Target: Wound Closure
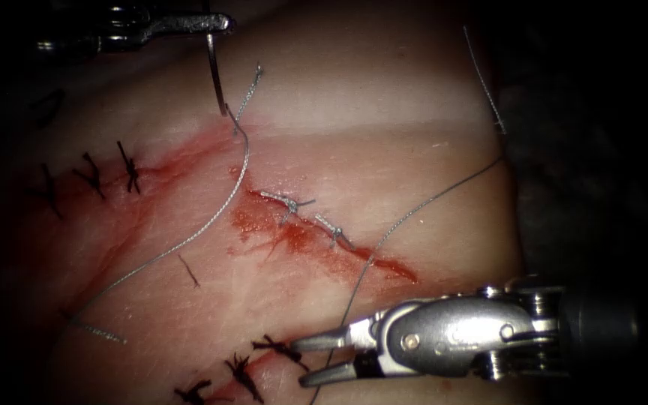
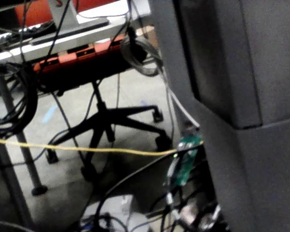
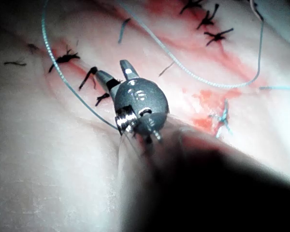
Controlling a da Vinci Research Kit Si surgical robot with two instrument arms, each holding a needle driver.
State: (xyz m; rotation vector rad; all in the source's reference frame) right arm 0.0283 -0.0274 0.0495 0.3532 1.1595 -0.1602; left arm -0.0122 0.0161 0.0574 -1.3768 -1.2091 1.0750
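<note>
Left tool (image 1: 215, 25) seen at the top of the endoscope view, jaws closed on the needle (image 1: 216, 73) partway along; needle hung down from the jaws above the tissue (image 1: 384, 97), its lower tip close to the surface at the upper end of the cut (image 1: 324, 236), whether touching or clear could not be told. Thread (image 1: 211, 221) ran from the needle's lower end in a long curve down and to the left of the cut, ending near the lower left in a frayed tail; a second strand (image 1: 429, 202) passed from the right edge of the tissue down across the cut's lower end toward the right tool (image 1: 316, 358). Right tool sat low on the right, jaws parted and holding nothing, the strand passing behind them. Two pale stitches (image 1: 313, 217) lay across the cut amid red fluid (image 1: 294, 236); dark stitches (image 1: 106, 172) lay at upper left, with more (image 1: 241, 371) near the bottom.
</note>
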